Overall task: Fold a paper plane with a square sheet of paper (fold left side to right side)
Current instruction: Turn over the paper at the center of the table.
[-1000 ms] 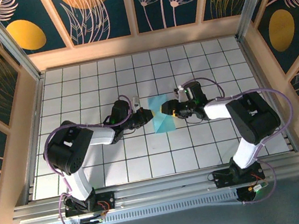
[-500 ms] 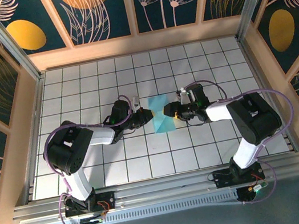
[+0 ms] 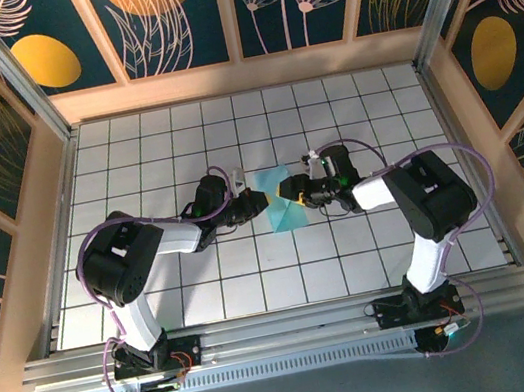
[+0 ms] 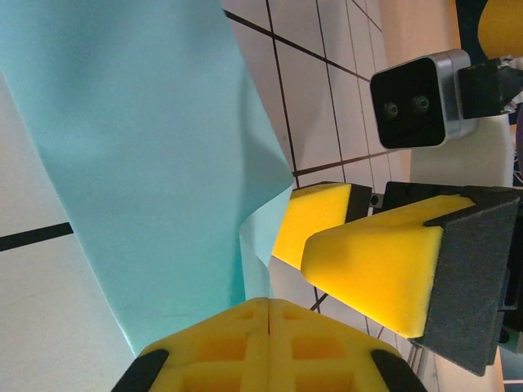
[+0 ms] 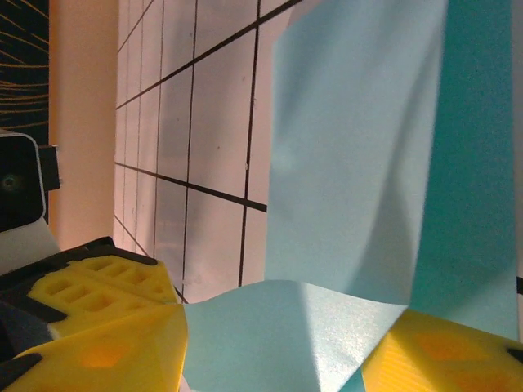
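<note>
From the overhead camera I see the light-blue sheet of paper [image 3: 282, 205] lying near the middle of the bench [image 3: 160, 305], on the white grid tiles, already folded so it is longer than it is wide. Both arms reach in low from either side, and the sheet sits between the two pincers. The left pincer [image 3: 256, 201] touches the sheet's left edge. The right pincer [image 3: 288, 190] is over its right part, toward the far end.

On my left wrist camera the left pincer [image 4: 270, 314] has its yellow pads [image 4: 212, 351] pressed together, with the seam between them closed and no paper showing in it. The sheet [image 4: 147, 147] narrows as it runs right up to those pads; I cannot tell whether they rest on its tip or only meet it. Most of the sheet lies flat on the tiles. At its right edge a small flap [image 4: 255, 245] curls up off the bench. The right pincer [image 4: 323, 237] is just beside that flap, its two yellow blocks standing apart with a clear gap between them. The black camera housing [image 4: 413, 102] on the right wrist shows beyond it.

On my right wrist camera the sheet [image 5: 359, 147] stretches away over the tiles, and a raised fold of it lies across the foreground. The right pincer [image 5: 278, 351] has its jaws apart, one finger on each side of that fold, and the paper between them is loose, not pinched flat. The left pincer [image 5: 94, 282] sits low at the left edge, close to the sheet
</note>
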Action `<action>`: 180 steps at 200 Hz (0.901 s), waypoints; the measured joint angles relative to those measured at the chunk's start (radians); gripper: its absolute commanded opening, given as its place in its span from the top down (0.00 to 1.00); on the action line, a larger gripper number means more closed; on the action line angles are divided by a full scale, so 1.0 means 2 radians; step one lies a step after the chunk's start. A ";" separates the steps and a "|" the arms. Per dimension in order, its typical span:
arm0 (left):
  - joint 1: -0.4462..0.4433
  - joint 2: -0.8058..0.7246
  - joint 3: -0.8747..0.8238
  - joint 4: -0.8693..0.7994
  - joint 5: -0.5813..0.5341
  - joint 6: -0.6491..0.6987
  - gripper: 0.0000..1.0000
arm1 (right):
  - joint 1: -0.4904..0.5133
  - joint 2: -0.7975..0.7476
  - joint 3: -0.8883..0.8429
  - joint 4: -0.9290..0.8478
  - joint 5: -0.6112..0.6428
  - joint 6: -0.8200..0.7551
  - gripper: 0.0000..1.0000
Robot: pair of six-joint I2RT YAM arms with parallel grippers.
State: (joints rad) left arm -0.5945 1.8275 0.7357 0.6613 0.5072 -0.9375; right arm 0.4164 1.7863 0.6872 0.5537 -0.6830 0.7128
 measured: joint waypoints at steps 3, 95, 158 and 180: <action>0.000 0.000 0.000 0.000 -0.001 0.000 1.00 | 0.000 0.000 0.000 0.001 0.000 0.000 0.48; 0.000 0.000 -0.004 -0.007 -0.012 0.000 0.88 | 0.002 0.016 0.002 0.003 0.016 -0.009 0.89; 0.000 -0.065 -0.024 -0.049 -0.066 0.009 0.42 | 0.002 -0.007 0.009 -0.013 0.056 -0.026 1.00; 0.000 -0.121 -0.032 -0.063 -0.100 0.006 0.27 | -0.001 -0.049 0.008 -0.010 0.060 -0.026 1.00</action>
State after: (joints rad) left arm -0.5945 1.5848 0.6712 0.5362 0.3080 -0.9245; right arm 0.4137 1.6890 0.7036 0.5331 -0.5640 0.6601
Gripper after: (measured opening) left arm 0.661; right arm 0.047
